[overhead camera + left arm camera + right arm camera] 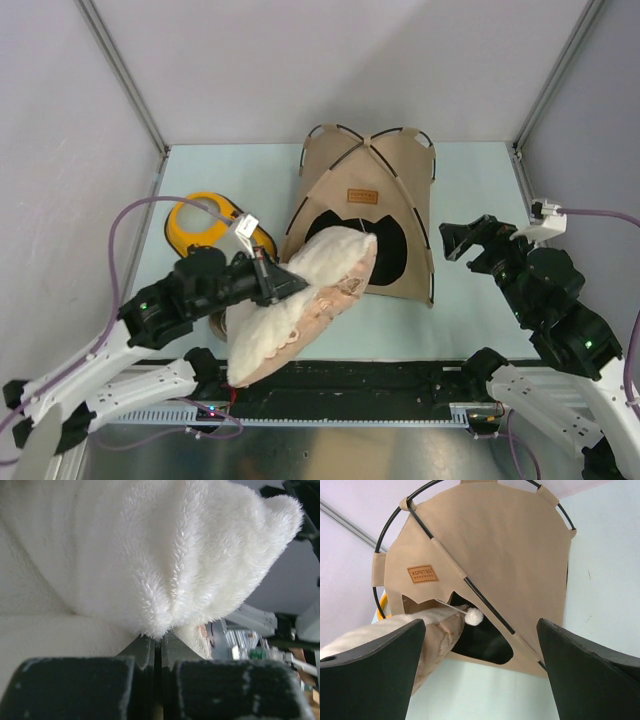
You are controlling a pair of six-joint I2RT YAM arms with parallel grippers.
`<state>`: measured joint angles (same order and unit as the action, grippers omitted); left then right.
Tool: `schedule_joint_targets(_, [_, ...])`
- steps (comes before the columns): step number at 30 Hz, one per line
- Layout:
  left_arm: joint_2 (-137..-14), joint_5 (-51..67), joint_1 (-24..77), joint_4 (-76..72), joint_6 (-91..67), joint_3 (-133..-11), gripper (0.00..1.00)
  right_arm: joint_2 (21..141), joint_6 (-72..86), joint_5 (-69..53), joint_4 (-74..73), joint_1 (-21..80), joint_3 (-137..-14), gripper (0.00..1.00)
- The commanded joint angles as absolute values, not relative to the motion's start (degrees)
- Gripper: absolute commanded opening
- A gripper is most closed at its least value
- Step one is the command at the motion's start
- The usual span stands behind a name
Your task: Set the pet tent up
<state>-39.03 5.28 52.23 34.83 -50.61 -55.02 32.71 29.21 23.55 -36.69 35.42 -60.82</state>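
Two grippers work at the near edge of the desk [480, 180]. Nearest, the left gripper [298, 287] has its jaws closed tight on a pinch of the pillow [290, 320]. The pillow hangs lifted and tilted, its far end pushed into the opening [485, 647] of the tent [385, 170]. Further right, the right gripper [465, 245] hovers just beside the tent's right flank, jaws spread wide and gripping nothing.

Beyond the pillow, the tent stands upright at the back centre of the desk. Its black poles [470, 586] cross at the crown and arch through fabric loops. A brown label [362, 196] sits on the front panel, and a white pom-pom [474, 616] dangles in the opening just above the pillow. A yellow bowl holder [190, 228] lies left of the tent.

Handling, as judged: the tent is probably light. Its fabric is limp, shaped only by thin, springy poles, so the pillow's push could slide or tip it. The soundest hold is a pole near the base, or the hem beside one, never the pom-pom.
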Motion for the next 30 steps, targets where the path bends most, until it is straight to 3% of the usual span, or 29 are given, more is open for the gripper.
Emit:
schedule_joint_targets(1, [-43.53, -19.23, 59.81, 24.33, -58.89, -54.08, 0.00, 31.41, 31.24, 23.68, -38.18, 35.82, -62.66, 0.99])
schedule_joint_targets(7, [-54.47, -33.44, 64.76, 18.54, -64.81, -55.77, 0.00, 30.84, 31.40, 23.29, -39.74, 36.86, -62.58, 0.98])
schedule_joint_targets(18, [-83.58, -53.53, 69.20, 18.29, -64.46, -74.11, 0.00, 27.24, 29.90, 22.57, -43.11, 37.90, -62.58, 0.96])
schedule_joint_targets(30, [-91.14, -50.92, 70.58, 23.73, -67.49, -70.28, 0.00, 25.98, 28.00, 19.64, -44.65, 37.88, -61.23, 0.96])
